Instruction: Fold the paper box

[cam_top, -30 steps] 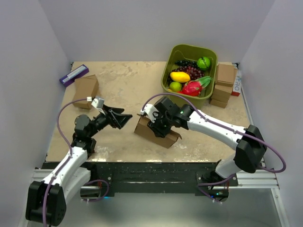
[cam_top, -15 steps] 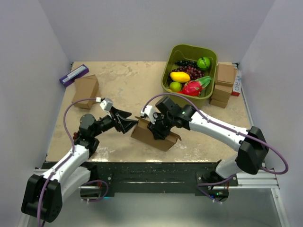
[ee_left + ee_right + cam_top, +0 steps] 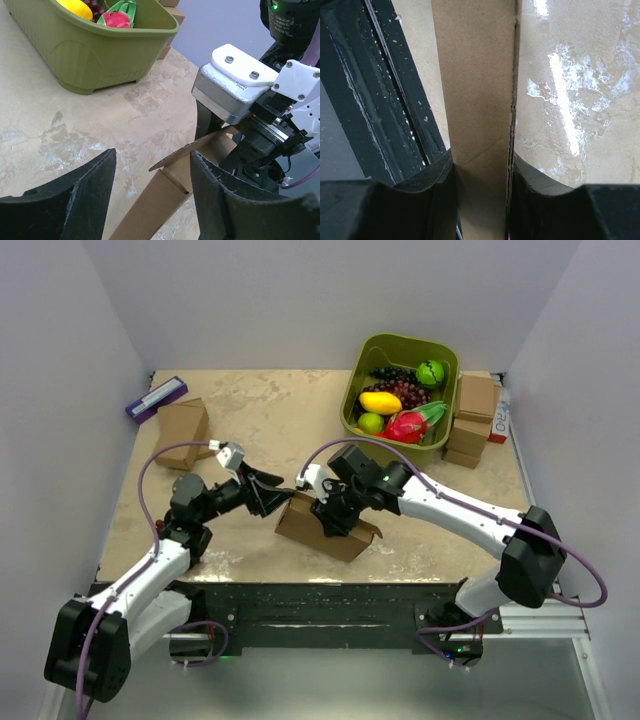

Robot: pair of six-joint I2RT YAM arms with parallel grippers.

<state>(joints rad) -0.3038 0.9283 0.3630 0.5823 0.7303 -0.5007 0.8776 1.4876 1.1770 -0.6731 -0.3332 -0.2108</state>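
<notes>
Left gripper [image 3: 272,495], top view: at the left end of the paper box [image 3: 325,530], which lies mid-table; right gripper [image 3: 330,512] is on top of it.
Left wrist view: jaws apart around the box flap [image 3: 190,150]; I see no contact.
Right wrist view: fingers [image 3: 437,175] clamped on a box panel [image 3: 475,75].
Risk: I judge a crooked push could crumple the flap or slide the box.

Arms: left arm [image 3: 150,575] and right arm [image 3: 450,505], white shells, black joints.
Cables [image 3: 180,446]: purple, looped outside.
Left gripper fingers [image 3: 85,195]: matte black.
Wrist plate [image 3: 240,67]: white, two screws.
Status light [image 3: 273,7]: green.
</notes>
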